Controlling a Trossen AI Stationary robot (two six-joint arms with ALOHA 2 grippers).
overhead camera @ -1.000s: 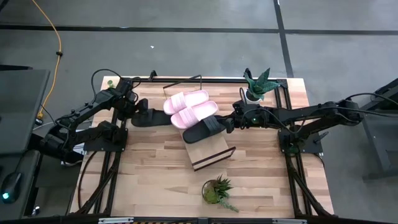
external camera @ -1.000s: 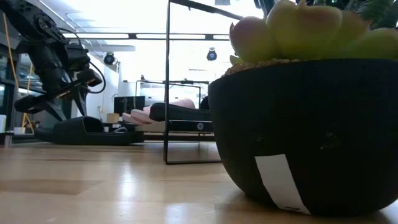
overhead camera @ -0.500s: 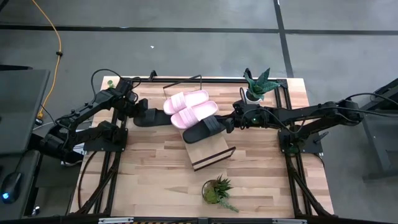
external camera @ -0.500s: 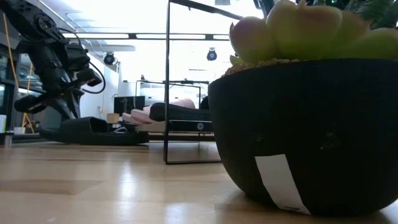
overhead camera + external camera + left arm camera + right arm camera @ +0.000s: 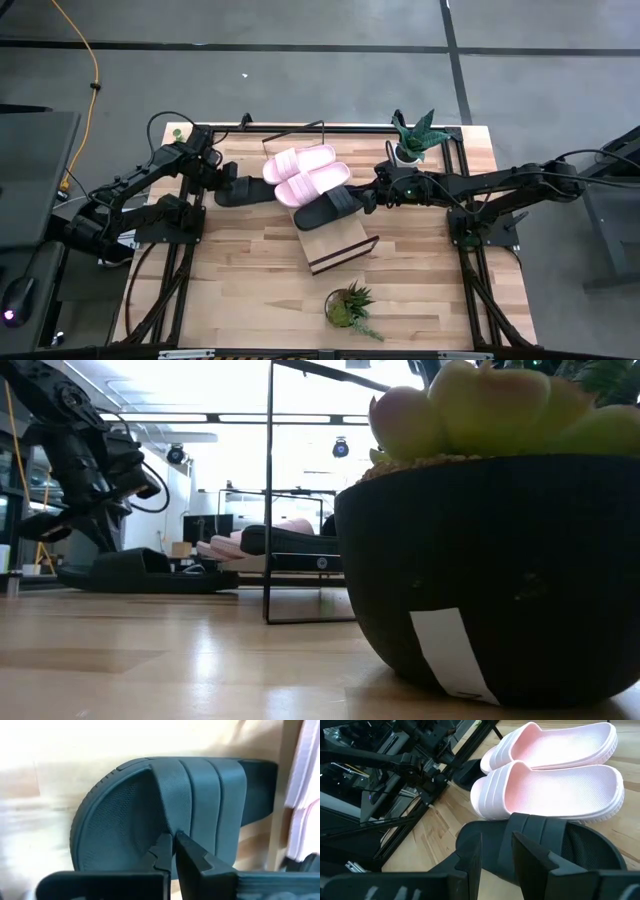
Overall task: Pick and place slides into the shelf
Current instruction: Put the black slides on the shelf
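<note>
One black slide [image 5: 243, 189] lies sole down on the table left of the shelf [image 5: 338, 242], a slanted wood board with a black wire frame. My left gripper [image 5: 173, 846] is shut on its strap; the low view shows this slide [image 5: 140, 572] flat on the tabletop. Two pink slides [image 5: 305, 172] lie side by side on the shelf's far part. A second black slide [image 5: 328, 208] lies across the board just nearer than them, and my right gripper [image 5: 496, 852] is closed on its right end. My left gripper pinches the edge of the strap [image 5: 170, 822] of the black slide on the table, at the strap's middle, between its two fingers. The fingers slant down from the table's left side. The slide rests flat on its sole on the table. My right gripper holds the black slide on the shelf at its strap end [image 5: 492, 832], one finger [image 5: 470, 855] on either side, coming nearly level from the table's right. The fingers hide the exact place of contact. The slide lies on the board against the nearer pink slide.
A spiky potted plant [image 5: 412, 140] stands at the far right behind my right arm. A second potted plant [image 5: 350, 305] sits near the front edge and fills the low view's right half [image 5: 490, 570]. Bare tabletop [image 5: 240, 270] lies left of and in front of the shelf.
My left gripper has shut its fingers on the strap of the black slide on the table, staying in the same place. The slide still lies on the tabletop. My right arm has kept still.
</note>
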